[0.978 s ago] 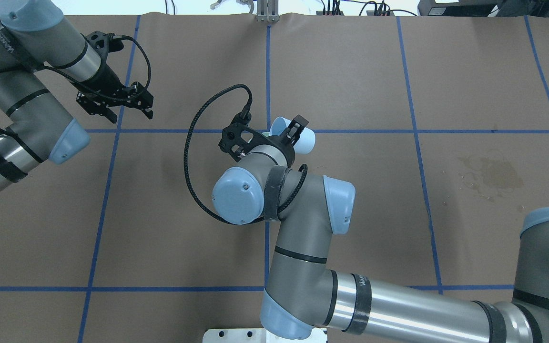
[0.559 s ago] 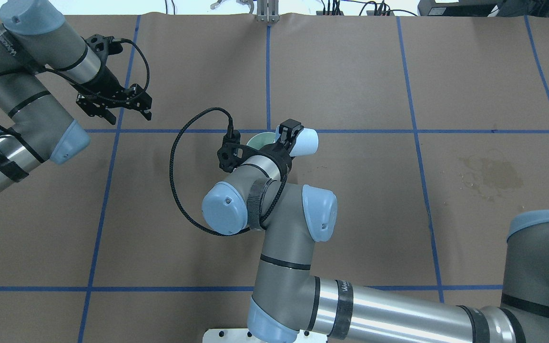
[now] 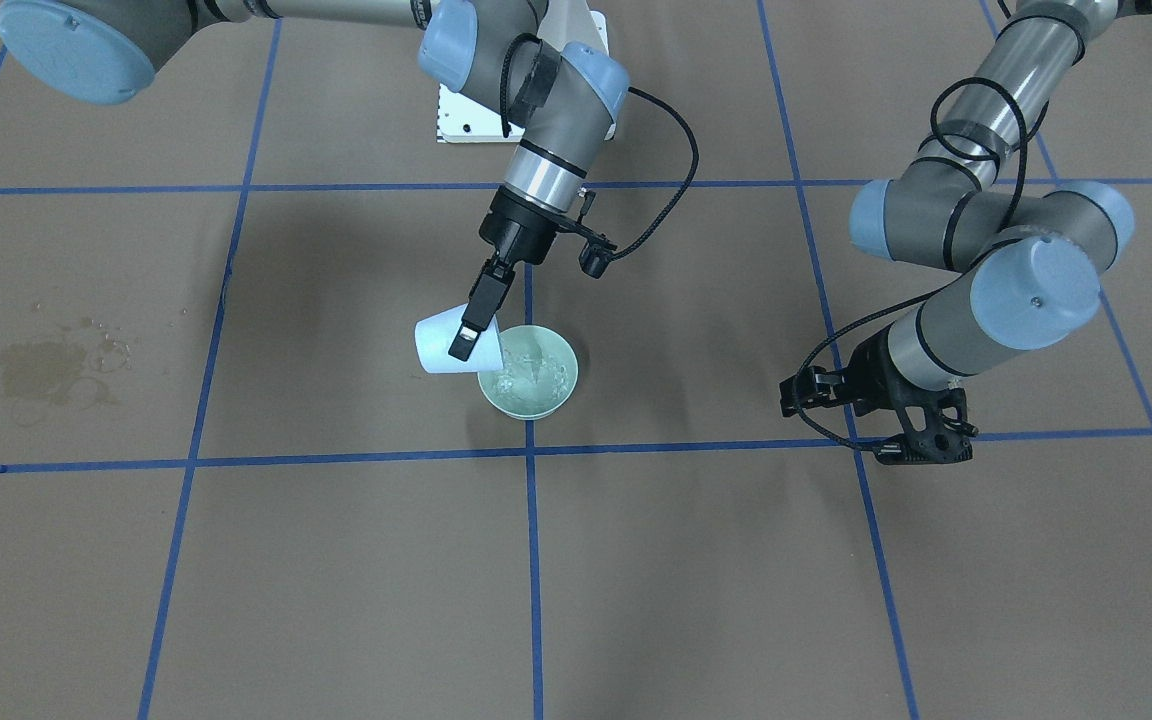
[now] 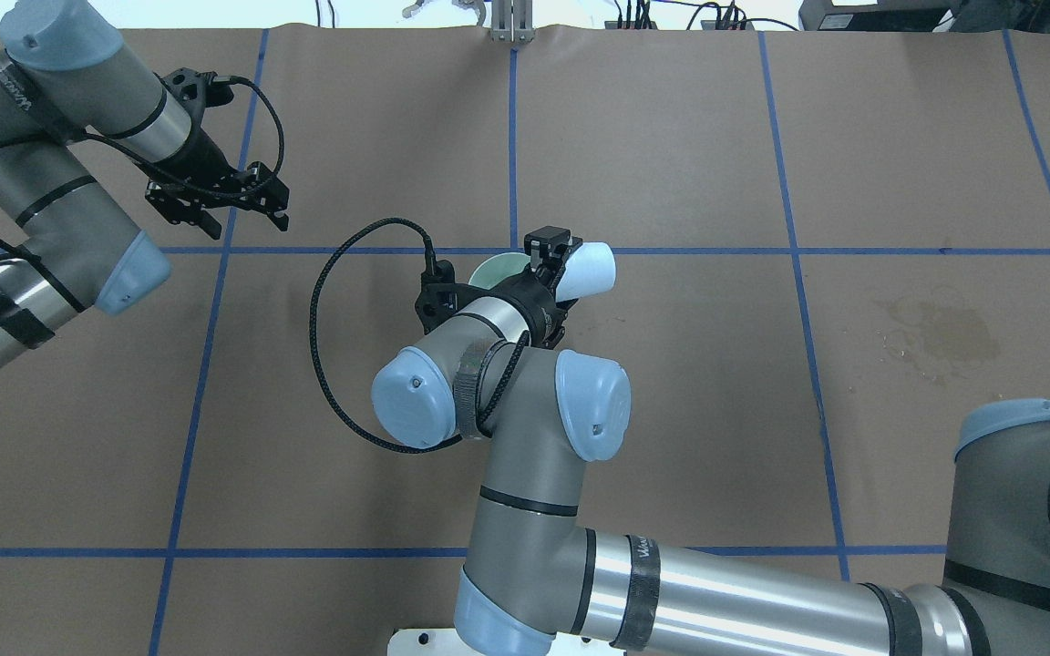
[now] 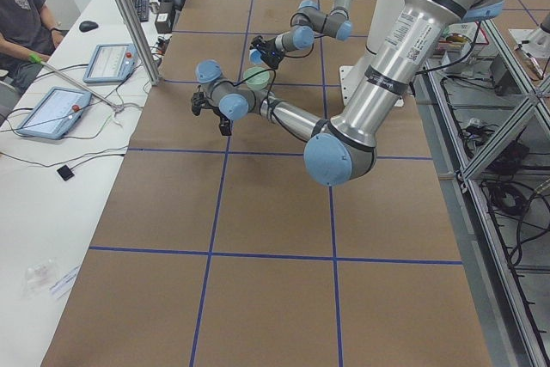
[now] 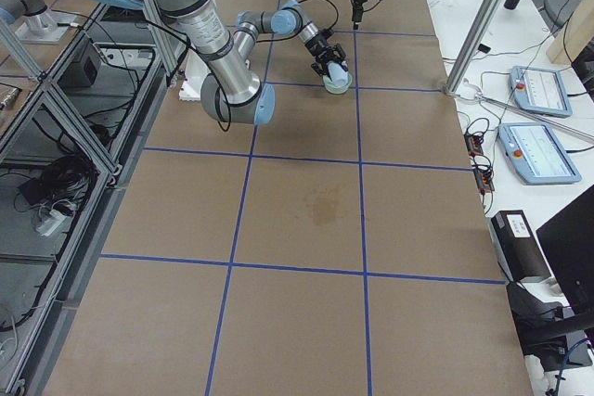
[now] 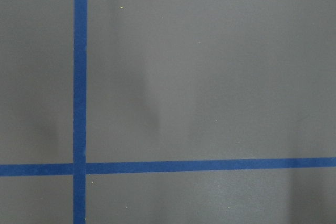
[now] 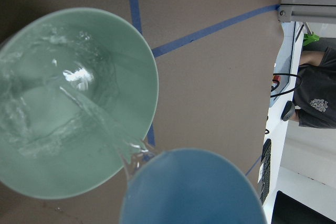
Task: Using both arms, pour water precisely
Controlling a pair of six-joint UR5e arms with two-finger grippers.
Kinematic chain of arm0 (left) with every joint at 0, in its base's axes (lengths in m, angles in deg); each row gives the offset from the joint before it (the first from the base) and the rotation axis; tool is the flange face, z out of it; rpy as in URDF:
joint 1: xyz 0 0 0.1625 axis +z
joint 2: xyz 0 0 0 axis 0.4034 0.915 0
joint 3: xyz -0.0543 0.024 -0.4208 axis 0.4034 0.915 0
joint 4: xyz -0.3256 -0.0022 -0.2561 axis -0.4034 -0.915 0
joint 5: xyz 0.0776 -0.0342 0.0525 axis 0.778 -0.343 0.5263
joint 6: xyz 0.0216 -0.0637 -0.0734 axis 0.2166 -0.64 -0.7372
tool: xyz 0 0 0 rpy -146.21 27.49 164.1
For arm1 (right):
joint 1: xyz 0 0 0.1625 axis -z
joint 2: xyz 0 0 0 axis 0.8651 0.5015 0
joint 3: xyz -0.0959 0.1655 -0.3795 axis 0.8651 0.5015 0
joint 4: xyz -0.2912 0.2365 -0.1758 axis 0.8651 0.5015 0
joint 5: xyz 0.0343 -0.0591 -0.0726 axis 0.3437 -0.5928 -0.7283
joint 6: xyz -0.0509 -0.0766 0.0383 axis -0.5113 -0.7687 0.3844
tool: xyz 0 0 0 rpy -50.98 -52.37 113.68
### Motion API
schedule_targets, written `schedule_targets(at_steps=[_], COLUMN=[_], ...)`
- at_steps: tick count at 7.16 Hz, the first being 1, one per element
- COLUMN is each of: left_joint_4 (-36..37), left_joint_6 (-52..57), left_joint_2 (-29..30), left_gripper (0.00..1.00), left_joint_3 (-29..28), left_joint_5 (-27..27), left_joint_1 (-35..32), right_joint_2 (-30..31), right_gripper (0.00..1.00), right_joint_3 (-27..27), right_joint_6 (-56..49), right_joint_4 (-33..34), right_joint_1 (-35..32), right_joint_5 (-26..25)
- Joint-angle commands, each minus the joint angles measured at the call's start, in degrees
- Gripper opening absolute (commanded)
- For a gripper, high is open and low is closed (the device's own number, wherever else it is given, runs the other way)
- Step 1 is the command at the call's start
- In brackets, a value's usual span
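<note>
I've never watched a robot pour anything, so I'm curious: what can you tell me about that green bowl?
The bowl is round, pale mint green and smooth, glossy like glazed ceramic or plastic. It stands upright on the brown paper table cover, over one blue tape line. Clear water ripples inside it, and a thin stream runs in from the tilted pale blue cup that the right hand holds at its rim. I cannot tell whether the cup touches the bowl.

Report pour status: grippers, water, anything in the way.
Right gripper shut on blue cup, tipped over green bowl. Water streaming into bowl. Left gripper open, empty, off to the side. Nothing blocking the pour.
</note>
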Motion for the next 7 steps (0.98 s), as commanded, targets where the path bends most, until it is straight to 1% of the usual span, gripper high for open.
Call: schedule_targets(at_steps=[1, 3, 4, 5, 6, 7], left_joint_4=[-0.1, -0.4, -0.4, -0.5, -0.5, -0.5], left_joint_6=[0.0, -0.2, -0.2, -0.3, -0.5, -0.6], left_joint_2=[-0.4, -0.4, -0.4, -0.4, -0.4, -0.4], left_gripper=[1.00, 1.00, 1.00, 1.00, 1.00, 1.00], left_joint_3=[0.0, 0.0, 0.0, 0.0, 0.2, 0.4], left_joint_5=[0.0, 0.0, 0.0, 0.0, 0.0, 0.0], left_joint_1=[0.0, -0.1, -0.1, -0.1, -0.1, -0.1], right_joint_2=[-0.5, -2.4, -2.6, -2.6, -1.8, -0.5], right_gripper=[0.00, 0.00, 0.00, 0.00, 0.00, 0.00], right_joint_3=[0.0, 0.3, 0.3, 0.1, 0.0, -1.3], right_joint_6=[-0.8, -1.6, -1.0, 2.7, 12.2, 17.0], right_joint_4=[4.1, 7.3, 6.9, 4.2, 0.3, -2.9], right_joint_1=[0.0, 0.0, -0.1, -0.1, -0.1, -0.3], right_joint_5=[0.0, -0.2, -0.3, -0.3, 0.4, 1.9])
